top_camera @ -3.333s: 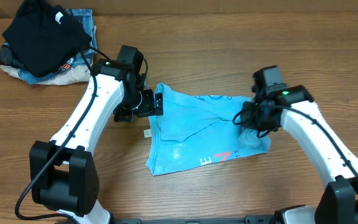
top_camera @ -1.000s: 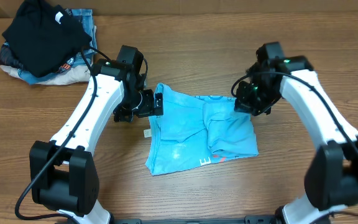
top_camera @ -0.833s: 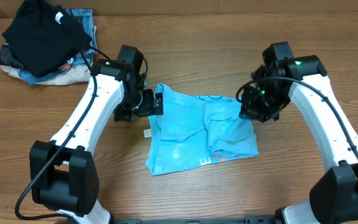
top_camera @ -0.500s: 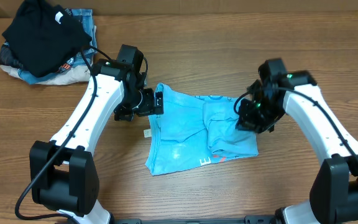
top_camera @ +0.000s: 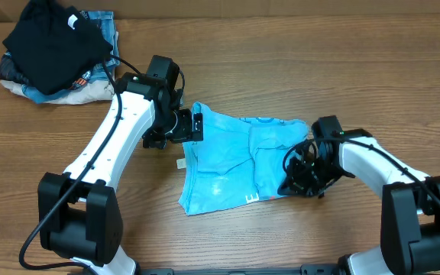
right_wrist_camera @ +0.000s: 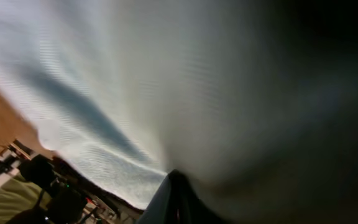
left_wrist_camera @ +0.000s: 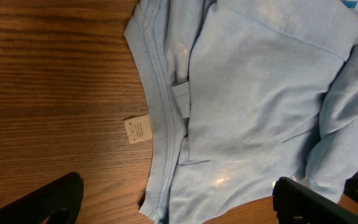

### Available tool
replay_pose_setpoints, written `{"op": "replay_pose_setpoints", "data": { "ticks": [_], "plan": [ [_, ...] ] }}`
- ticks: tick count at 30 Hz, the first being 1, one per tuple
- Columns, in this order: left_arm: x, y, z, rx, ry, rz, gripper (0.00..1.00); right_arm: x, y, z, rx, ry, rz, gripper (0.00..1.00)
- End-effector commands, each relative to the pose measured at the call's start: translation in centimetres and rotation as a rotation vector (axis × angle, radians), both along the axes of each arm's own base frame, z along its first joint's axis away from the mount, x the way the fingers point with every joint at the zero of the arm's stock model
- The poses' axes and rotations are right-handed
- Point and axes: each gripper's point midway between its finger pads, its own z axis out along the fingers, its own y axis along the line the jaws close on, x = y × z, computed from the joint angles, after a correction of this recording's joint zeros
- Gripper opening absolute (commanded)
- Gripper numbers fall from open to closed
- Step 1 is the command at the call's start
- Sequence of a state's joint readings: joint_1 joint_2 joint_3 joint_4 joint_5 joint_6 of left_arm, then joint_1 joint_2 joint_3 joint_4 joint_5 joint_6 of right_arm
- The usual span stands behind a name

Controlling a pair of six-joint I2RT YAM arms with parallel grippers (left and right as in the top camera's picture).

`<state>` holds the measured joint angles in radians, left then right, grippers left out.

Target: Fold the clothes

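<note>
Surface: wooden table (top_camera: 296,53) with brown grain; bare wood shows on all sides of the work.
Task piece: sky-blue T-shirt (top_camera: 224,164), lying near the middle of the table between my two arms. Its left part is spread flat and its right part is bunched into a raised fold. The lettering (top_camera: 270,196) sits at the near edge.
Handling, as I judge it: thin, limp cotton, light and not fragile. It will probably sag and drag on the wood unless I lift it at two points. The best hold is a corner, or a pinch through both layers along the ribbed edge (left_wrist_camera: 157,124).
Other cloth: black garment (top_camera: 48,42) on top of a folded pile at the far-left corner, well apart from the shirt.
Room to move: open wood lies beyond and in front of the shirt. My own two arms flank it, so I judge that sweeps inward risk a clash.
Left claw (top_camera: 195,126): at the shirt's far-left corner. My wrist view shows the fingers (left_wrist_camera: 61,196) spread wide with nothing between them.
Right claw (top_camera: 296,182): low at the near-right edge, against the bunched cloth. My wrist view shows blurred fabric and the fingertips closed together.
Smallest item: white tag (left_wrist_camera: 138,129), on the wood just beside the ribbed edge.
</note>
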<state>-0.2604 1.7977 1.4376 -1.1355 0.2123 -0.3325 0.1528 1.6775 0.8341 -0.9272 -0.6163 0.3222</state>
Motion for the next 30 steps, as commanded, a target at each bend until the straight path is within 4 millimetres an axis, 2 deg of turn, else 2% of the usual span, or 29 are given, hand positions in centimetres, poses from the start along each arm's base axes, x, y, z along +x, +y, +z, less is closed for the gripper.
{"op": "replay_pose_setpoints", "data": {
  "ticks": [1, 4, 10, 13, 14, 15, 17, 23, 30],
  "plan": [
    [-0.3, 0.0, 0.0, 0.007, 0.003, -0.021, 1.00, 0.2, -0.3, -0.3, -0.039, 0.018, -0.042, 0.04],
    [-0.3, 0.0, 0.0, 0.008, 0.005, -0.021, 1.00, 1.7, -0.2, 0.8, -0.042, -0.023, -0.053, 0.04],
    [-0.4, 0.1, 0.0, 0.009, 0.007, -0.021, 1.00, 4.8, 0.2, 5.5, -0.025, -0.124, -0.049, 0.04],
    [-0.4, 0.1, 0.0, 0.009, 0.007, -0.016, 1.00, 6.5, -0.1, 7.5, -0.060, -0.183, -0.049, 0.04],
    [-0.4, 0.1, 0.0, 0.008, 0.008, -0.009, 1.00, 7.0, -0.5, 8.0, -0.088, -0.202, -0.050, 0.11],
    [-0.4, 0.1, 0.0, 0.008, 0.010, -0.001, 1.00, 7.5, -0.9, 8.4, -0.113, -0.218, -0.050, 0.26],
    [-0.3, 0.0, -0.1, 0.007, 0.008, 0.004, 1.00, 8.3, -1.5, 9.2, -0.156, -0.246, -0.052, 1.00],
    [-0.3, -0.6, -1.5, -0.034, 0.001, 0.000, 1.00, 9.6, -1.8, 11.1, -0.181, -0.295, -0.057, 1.00],
    [-1.9, -0.8, -4.9, -0.079, 0.038, 0.004, 1.00, 9.4, -1.8, 11.2, -0.179, -0.306, -0.024, 1.00]
  ]
}}
